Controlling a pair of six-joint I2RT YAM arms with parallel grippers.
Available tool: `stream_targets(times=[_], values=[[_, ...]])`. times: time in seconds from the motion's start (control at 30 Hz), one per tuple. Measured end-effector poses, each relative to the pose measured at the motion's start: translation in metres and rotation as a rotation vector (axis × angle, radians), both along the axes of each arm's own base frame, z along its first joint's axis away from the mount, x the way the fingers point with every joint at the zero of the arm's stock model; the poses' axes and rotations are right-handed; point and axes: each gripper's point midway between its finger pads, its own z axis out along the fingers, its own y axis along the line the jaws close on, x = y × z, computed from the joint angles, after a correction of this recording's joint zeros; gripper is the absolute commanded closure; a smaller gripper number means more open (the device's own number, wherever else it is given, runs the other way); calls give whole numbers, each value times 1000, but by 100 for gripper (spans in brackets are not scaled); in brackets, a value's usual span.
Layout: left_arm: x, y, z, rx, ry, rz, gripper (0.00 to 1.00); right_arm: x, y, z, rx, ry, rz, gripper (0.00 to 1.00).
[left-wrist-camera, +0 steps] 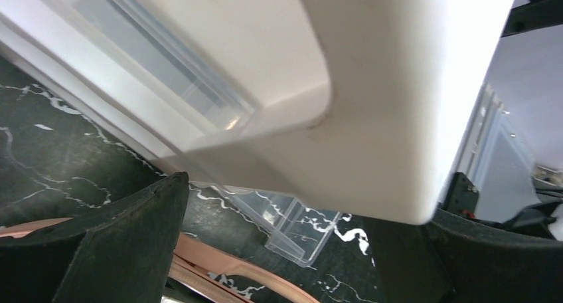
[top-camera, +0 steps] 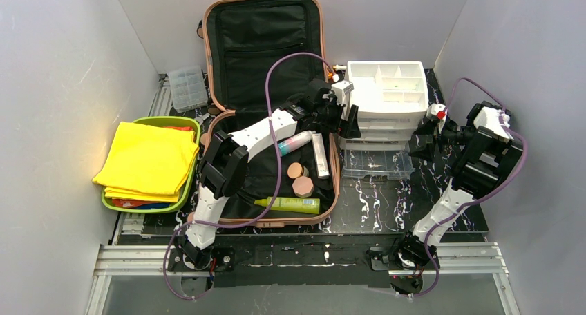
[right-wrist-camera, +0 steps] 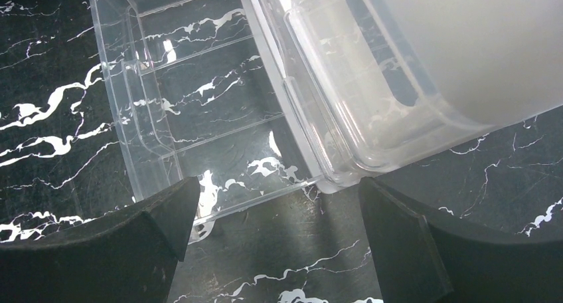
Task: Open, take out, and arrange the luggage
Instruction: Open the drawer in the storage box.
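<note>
Luggage (top-camera: 262, 52): lid open, toiletries (top-camera: 303, 186) inside. We see left tool (top-camera: 345, 121) and right tool (top-camera: 424, 139) spread, empty, flanking white drawer organizer (top-camera: 385, 87) at right, presumably readying it for contents.

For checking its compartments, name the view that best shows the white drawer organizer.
Top external: the whole white drawer organizer shows, dividers and pulled-out clear drawer included. Left wrist catches a blurred white corner; right wrist, the clear drawers and a corner.

We count one suitcase (top-camera: 262, 45), three tubes (top-camera: 294, 144), two round compacts (top-camera: 303, 186), one green tray (top-camera: 142, 208), one white organizer (top-camera: 387, 87) and one small clear box (top-camera: 186, 87).
</note>
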Motion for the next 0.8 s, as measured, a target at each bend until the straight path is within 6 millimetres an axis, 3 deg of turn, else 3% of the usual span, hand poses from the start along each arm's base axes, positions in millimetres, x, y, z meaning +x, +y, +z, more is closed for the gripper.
stream_targets(times=[0.8], values=[[-30, -3, 5, -84, 82, -102, 2, -2, -2, -4, -5, 36, -6, 4]])
